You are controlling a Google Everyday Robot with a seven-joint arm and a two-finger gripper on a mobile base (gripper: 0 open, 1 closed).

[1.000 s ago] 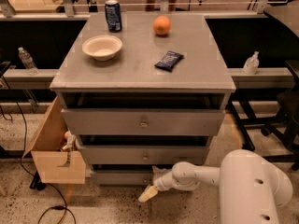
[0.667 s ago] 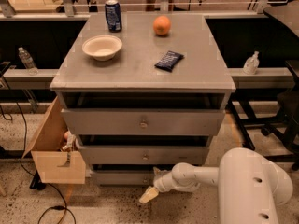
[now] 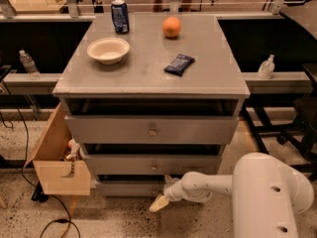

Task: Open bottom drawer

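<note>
Far left of the cabinet (image 3: 148, 81), a water bottle (image 3: 27, 63) is standing on a ledge. A cardboard box (image 3: 57, 162) is leaning tilted against the cabinet's left side, with a few small things lying inside it. A cable (image 3: 55, 218) is trailing on the floor below the box.

On the cabinet's top, a bowl (image 3: 108, 49) is sitting at the left. A can (image 3: 119, 16) is standing behind it at the back edge. An orange (image 3: 171, 27) is resting at the back centre, and a dark packet (image 3: 179, 64) is lying in front of it, right of the bowl.

Down the cabinet's front, the top drawer (image 3: 114, 129) and the middle drawer (image 3: 119, 165) are each showing a small knob at centre. The bottom drawer (image 3: 126, 188) is sitting lowest, just above the floor, with its panel showing left of centre.

The gripper (image 3: 159, 203) is hanging just in front of that drawer's centre, pointing down and left toward the floor. It is apart, but whether it is touching the panel cannot be told. The arm (image 3: 205, 184) is reaching in from the white robot body (image 3: 270, 197) at the cabinet's lower right.

Right of the cabinet, a pump bottle (image 3: 266, 67) is standing on a ledge.
</note>
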